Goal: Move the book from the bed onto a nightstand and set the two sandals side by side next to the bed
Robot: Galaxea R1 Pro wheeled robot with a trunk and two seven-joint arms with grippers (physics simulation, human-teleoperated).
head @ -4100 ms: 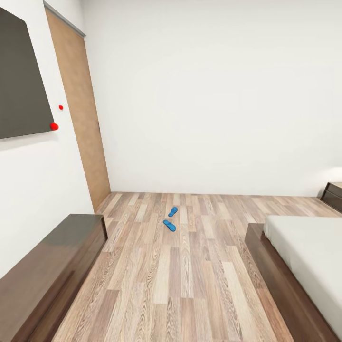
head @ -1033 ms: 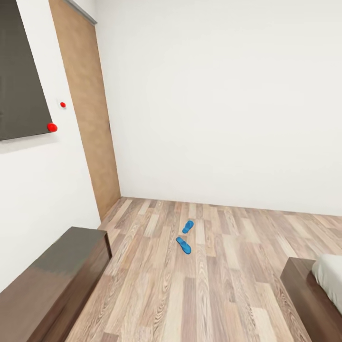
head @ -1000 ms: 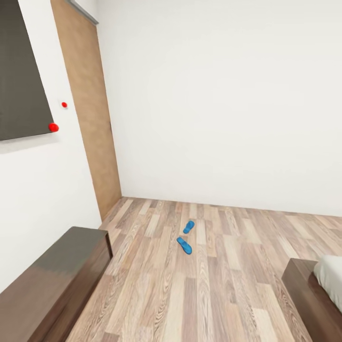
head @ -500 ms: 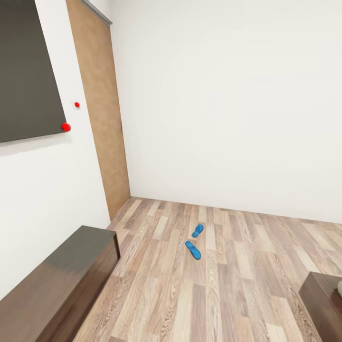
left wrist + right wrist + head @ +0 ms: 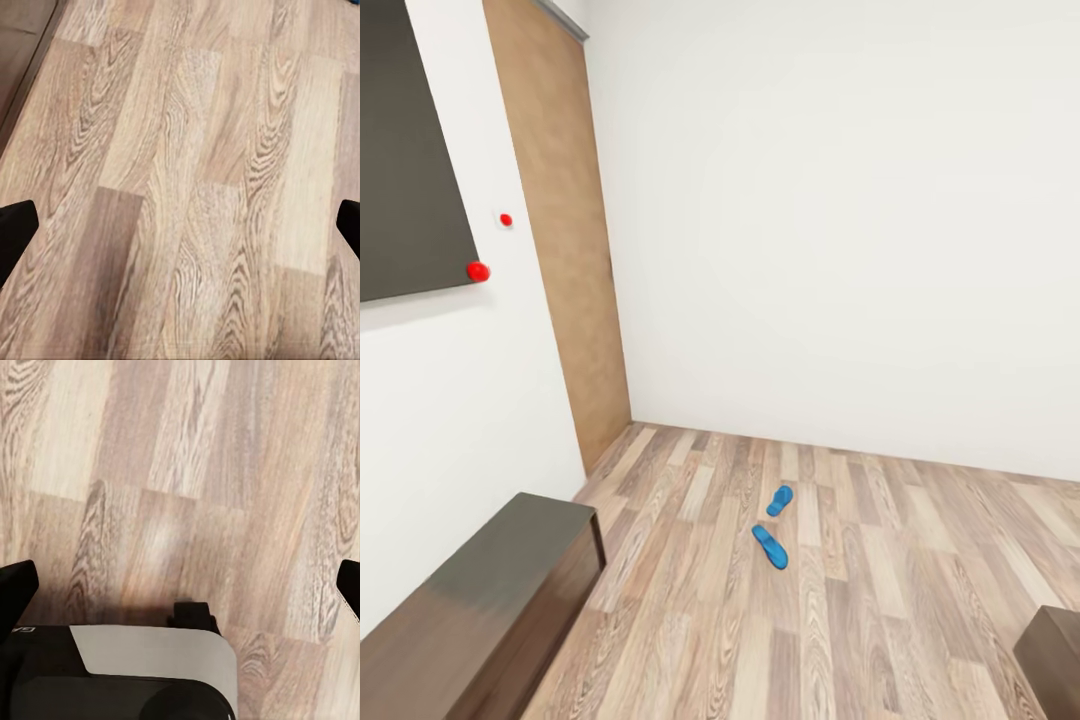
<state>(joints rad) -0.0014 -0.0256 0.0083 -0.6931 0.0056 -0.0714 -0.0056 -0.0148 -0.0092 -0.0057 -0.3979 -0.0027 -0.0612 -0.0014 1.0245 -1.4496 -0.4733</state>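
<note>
So, 2 sandals [image 5: 776, 525] lying loose mid-floor [image 5: 880, 560], toes skewed, well apart from bed frame corner [image 5: 1055, 650]. Left gripper [image 5: 180, 225] and right gripper [image 5: 180, 585] spread wide, empty, aimed floorward, guessing transit pose.

Both the left gripper [image 5: 180, 225] and right gripper [image 5: 180, 585] hang spread wide, pointing downward.
</note>
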